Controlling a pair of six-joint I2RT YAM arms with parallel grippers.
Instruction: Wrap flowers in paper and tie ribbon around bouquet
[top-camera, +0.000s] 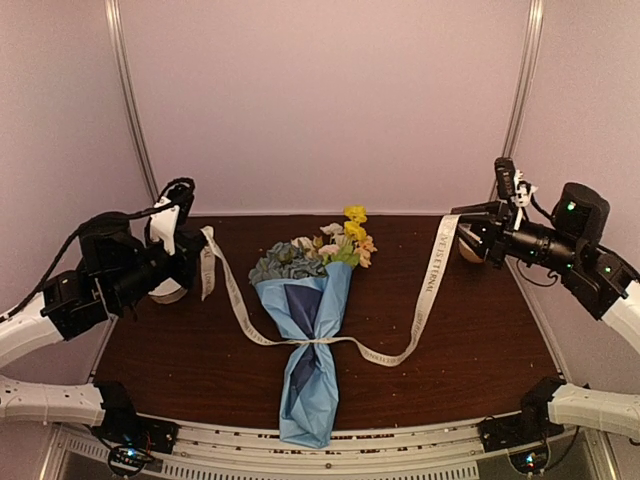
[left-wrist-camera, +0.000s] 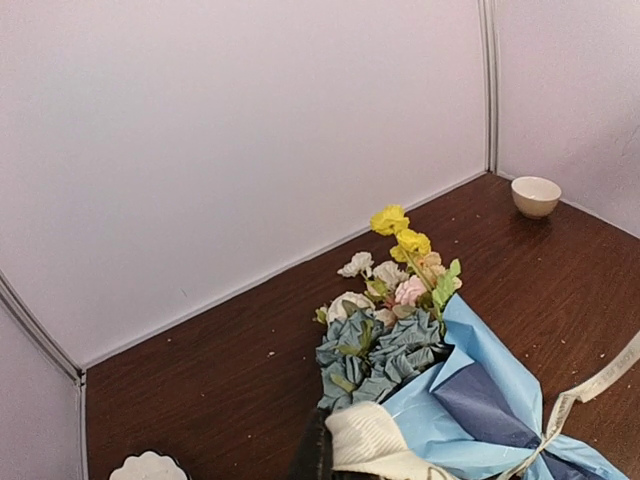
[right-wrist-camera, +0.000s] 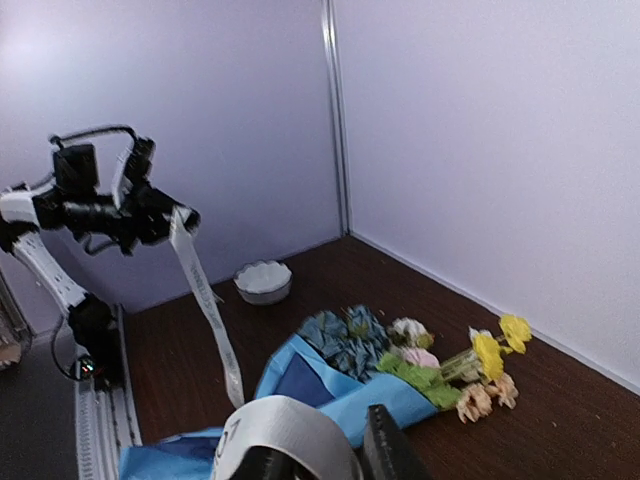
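Two ribbon ends: one per arm. The ribbon (top-camera: 425, 290) climbs from a crossing on the bouquet's waist out to each side, like a wide V over the table (top-camera: 170, 340).
Bouquet spot: the bouquet (top-camera: 312, 320) lies flat mid-table, blooms toward the back wall, pointed tail toward the arm bases.
Ribbon feel: light, floppy, flat and probably a bit slick, so it'd slide through a lazy pinch. Take it flat across its width, close to the end, no twisting.
Paper feel: the paper (top-camera: 310, 400) looks creased and springy, and I'd bet it wants to unroll if the tie goes slack. Squeeze it at the narrow waist, not the tail.
Flowers feel: the flowers (top-camera: 335, 245) are light fake blooms on thin stems and easy to squash, so keep off the heads.
Left gripper: the left gripper (top-camera: 192, 245) is raised at the left edge, fingers pressed together on its ribbon end, which hangs from there down to the crossing.
Right gripper: the right gripper (top-camera: 470, 235) is raised at the right edge with the other end draped over its fingers (right-wrist-camera: 385, 450). Honestly can't tell from the wrist view whether they're pinching it or not.
Gap to bouquet: both grippers are well apart from it, touching neither paper nor blooms.
Tie status: my guess is crossed once, not a finished knot yet.
Bowl: a white scalloped bowl (right-wrist-camera: 263, 280) sits by the left arm, not involved.
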